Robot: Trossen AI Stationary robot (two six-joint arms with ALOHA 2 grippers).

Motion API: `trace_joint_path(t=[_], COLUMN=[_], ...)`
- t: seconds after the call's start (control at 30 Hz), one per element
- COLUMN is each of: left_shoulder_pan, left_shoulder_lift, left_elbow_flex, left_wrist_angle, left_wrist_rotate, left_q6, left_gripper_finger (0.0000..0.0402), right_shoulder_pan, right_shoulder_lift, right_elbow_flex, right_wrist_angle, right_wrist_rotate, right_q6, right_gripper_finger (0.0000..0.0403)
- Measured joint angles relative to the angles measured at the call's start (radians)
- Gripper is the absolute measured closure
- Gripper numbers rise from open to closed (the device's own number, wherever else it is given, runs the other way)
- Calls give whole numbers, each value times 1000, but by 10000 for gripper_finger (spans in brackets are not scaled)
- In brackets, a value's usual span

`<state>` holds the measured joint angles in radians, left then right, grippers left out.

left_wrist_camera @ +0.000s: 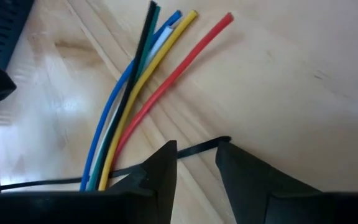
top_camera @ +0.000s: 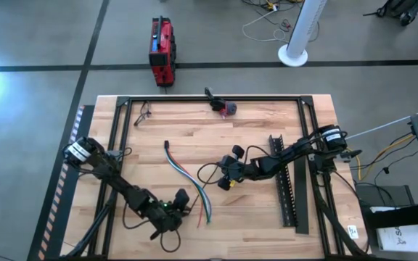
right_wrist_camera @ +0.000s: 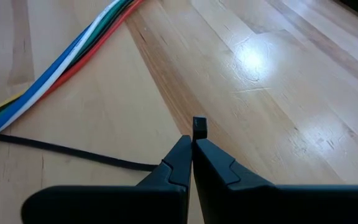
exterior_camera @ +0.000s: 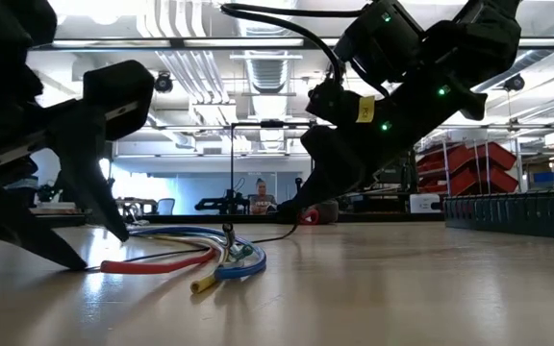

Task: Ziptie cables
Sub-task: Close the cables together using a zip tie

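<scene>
The cables (top_camera: pixel 187 181), a loose bundle of blue, green, yellow, white and red wires, lie on the wooden table (top_camera: pixel 252 130) and curve toward its near edge. A thin black zip tie (right_wrist_camera: pixel 73 152) runs along the table and passes under them (left_wrist_camera: pixel 98 171). My right gripper (right_wrist_camera: pixel 192 140) (top_camera: pixel 222 181) is shut on one end of the tie, just right of the bundle. My left gripper (left_wrist_camera: pixel 196 149) (top_camera: pixel 186 200) stands open at the bundle's near end. The tie's free end (left_wrist_camera: pixel 224 140) lies across the gap between its fingertips. My right gripper pinches the zip tie's blocky end (right_wrist_camera: pixel 199 127) between its two fingertips, and the block sticks out just past them. The fingers slant down from the table's right. The strap trails off over the wood toward the cables. My left gripper: whether its fingertips (left_wrist_camera: pixel 166 155) touch the strap, I cannot tell.
A long black toothed strip (top_camera: pixel 285 181) lies right of centre. A small dark and red object (top_camera: pixel 223 107) and a little wire piece (top_camera: pixel 144 112) sit near the far edge. A red case (top_camera: pixel 162 51) stands on the floor beyond. Black frame rails (top_camera: pixel 122 130) border the table.
</scene>
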<state>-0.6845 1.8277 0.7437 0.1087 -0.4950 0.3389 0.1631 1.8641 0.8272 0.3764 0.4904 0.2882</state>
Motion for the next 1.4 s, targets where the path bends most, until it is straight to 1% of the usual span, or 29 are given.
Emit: trace_joint_path(t=[0.2, 0.27, 0.37, 0.57, 0.67, 0.8, 1.03, 1.2, 1.3, 1.4], left_shoulder_pan=[9, 9, -5, -40, -53, -61, -65, -48, -38, -28], left_shoulder_lift=[1, -8, -23, -33, -35, -42, -43, -44, -44, -44], left_elbow_flex=[8, 22, 58, 130, 142, 143, 138, 106, 76, 43], left_wrist_angle=[28, 2, -90, -257, -307, -346, -283, -237, -167, -53], left_wrist_rotate=[-9, -12, -21, -34, -32, 4, 21, 16, 18, 13], left_q6=[48, 53, 61, -28, -84, -127, -91, -79, -79, -48], left_gripper_finger=[286, 284, 281, 288, 293, 297, 289, 290, 294, 298], right_shoulder_pan=[0, 0, 0, 0, 0, 0, 0, 0, 0, 0], right_shoulder_lift=[0, 0, 0, 0, 0, 0, 0, 0, 0, 0], right_elbow_flex=[0, 0, 0, 0, 0, 0, 0, 0, 0, 0], right_wrist_angle=[3, 2, -3, -5, -5, -5, -5, -4, -4, -4], right_wrist_rotate=[0, 0, 0, 0, 0, 0, 0, 0, 0, 0], right_q6=[0, 0, 0, -3, -3, -4, -4, -1, -1, -2], right_gripper_finger=[403, 403, 403, 403, 403, 403, 403, 403, 403, 403])
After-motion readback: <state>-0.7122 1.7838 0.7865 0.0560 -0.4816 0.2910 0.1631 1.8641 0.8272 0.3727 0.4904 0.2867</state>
